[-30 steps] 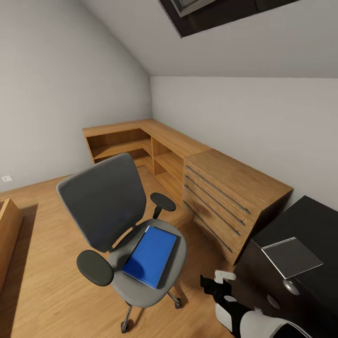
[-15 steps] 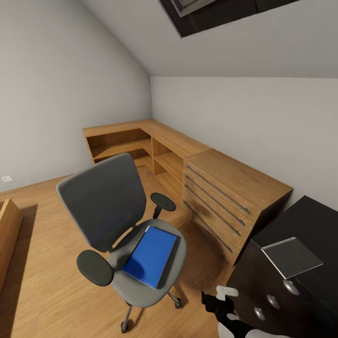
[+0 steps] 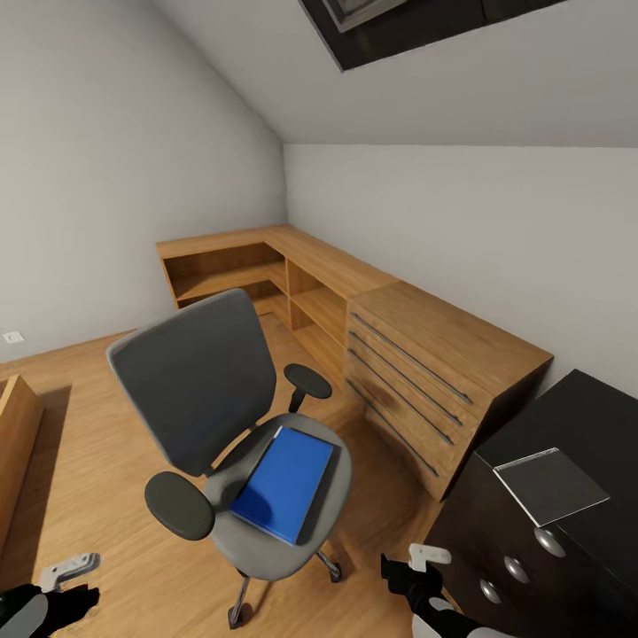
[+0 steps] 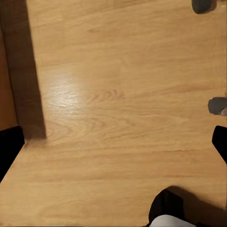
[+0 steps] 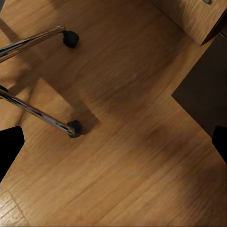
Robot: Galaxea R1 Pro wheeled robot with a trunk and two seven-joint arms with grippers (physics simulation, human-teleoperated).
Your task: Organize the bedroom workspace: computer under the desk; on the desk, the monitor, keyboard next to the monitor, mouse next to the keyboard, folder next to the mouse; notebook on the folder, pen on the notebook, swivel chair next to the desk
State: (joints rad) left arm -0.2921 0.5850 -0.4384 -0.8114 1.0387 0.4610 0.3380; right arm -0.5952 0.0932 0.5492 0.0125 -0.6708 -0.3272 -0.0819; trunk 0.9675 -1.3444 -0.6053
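At the near edge of the head view, the left gripper [image 3: 66,576] shows low at the left corner and the right gripper [image 3: 416,567] low toward the right, both hanging over the wooden floor [image 3: 97,496]. In the left wrist view the two dark fingertips sit at opposite edges with bare floor [image 4: 113,109] between them, so the jaws stand wide apart and hold nothing; the right wrist view shows the same, its dark fingertips far apart over floor [image 5: 132,156], with two chrome legs of the chair base and their black castors [image 5: 74,128] ahead. Just beyond the grippers stands the swivel chair [image 3: 199,390], grey with a tall back and black armrests, and the blue folder [image 3: 283,483] lies flat on its seat, slightly askew. To the right of the chair, near the right gripper, is the corner of the black desk [image 3: 576,416], with round silver knobs on its dark drawer front and a flat grey-and-silver plate [image 3: 549,483] resting on top near the edge; what it is cannot be told. Behind the desk a light wooden chest [image 3: 434,363] with long bar handles stands against the wall, joined farther back by low open wooden shelves [image 3: 239,270] that turn the room's corner. High above, a dark skylight [image 3: 416,22] cuts into the sloped ceiling.
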